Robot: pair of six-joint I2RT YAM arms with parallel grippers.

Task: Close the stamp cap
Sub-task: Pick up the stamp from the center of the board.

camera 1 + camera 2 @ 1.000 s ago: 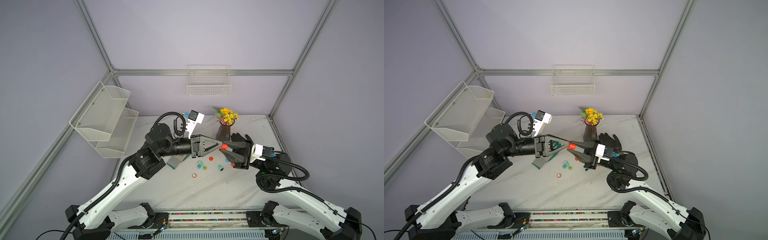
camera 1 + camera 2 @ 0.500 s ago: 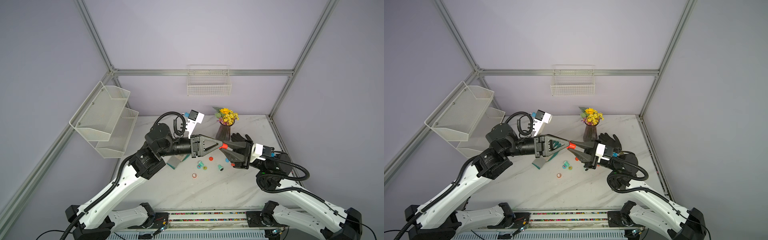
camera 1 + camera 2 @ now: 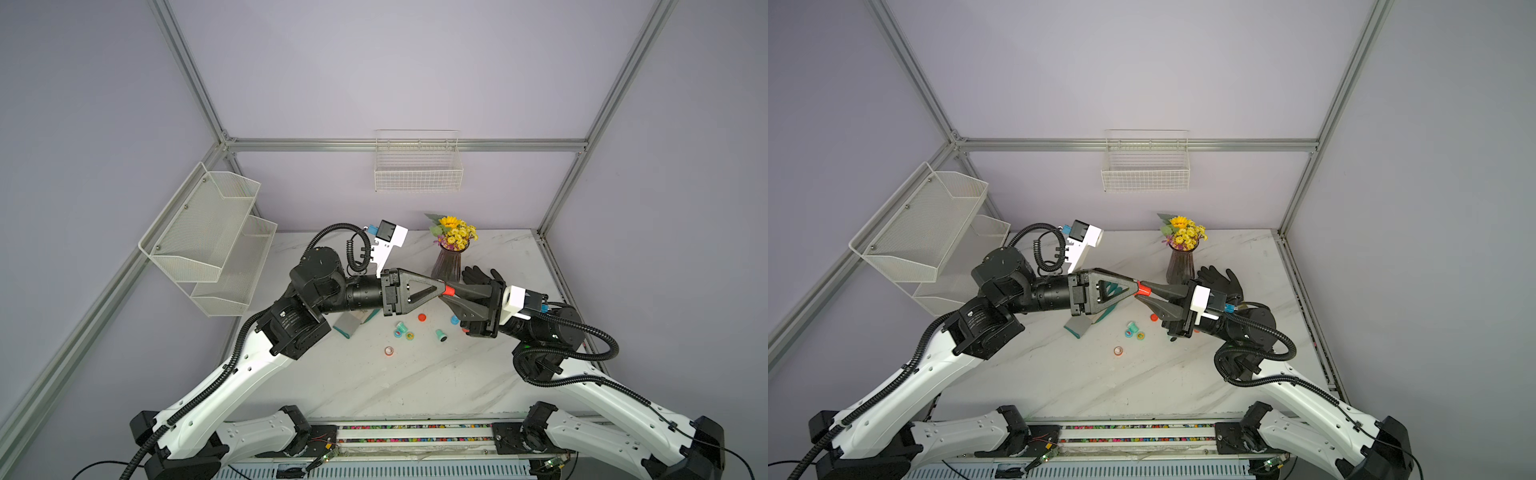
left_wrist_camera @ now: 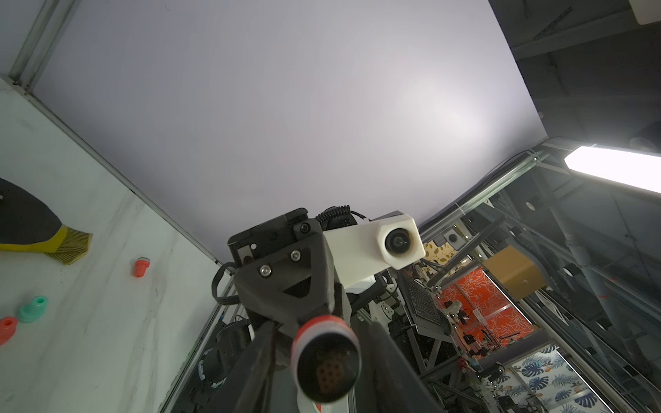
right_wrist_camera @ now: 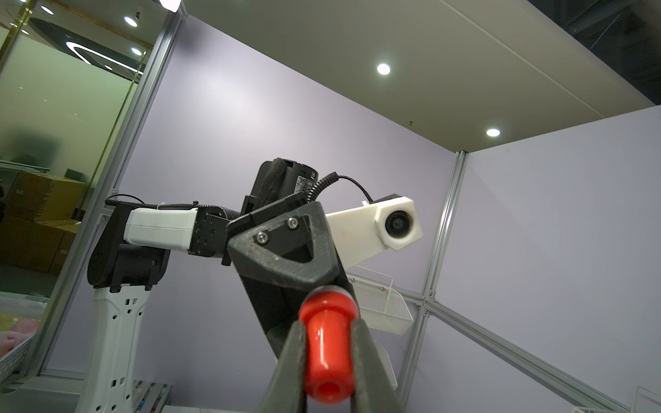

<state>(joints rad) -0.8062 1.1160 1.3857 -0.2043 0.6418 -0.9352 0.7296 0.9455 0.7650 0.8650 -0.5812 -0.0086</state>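
The red stamp (image 3: 448,290) is hanging in mid-air above the table (image 3: 374,386), where the two arms' tips are meeting. Its long axis is lying roughly level, running along the line from one gripper to the other. The wide end is facing the left gripper (image 3: 443,292), and the narrow hollow handle is pointing back toward the right arm's wrist. The right gripper (image 5: 327,325) is clamping the handle between both fingers. The left gripper's jaws are standing slightly apart, flanking the wide end, with a gap showing on one side in the left wrist view. That end is looking dark and blurred, so whether a cap is sitting on it is hard to tell. The grippers are covering the foot of the vase (image 3: 448,262) and part of the black glove (image 3: 478,275).
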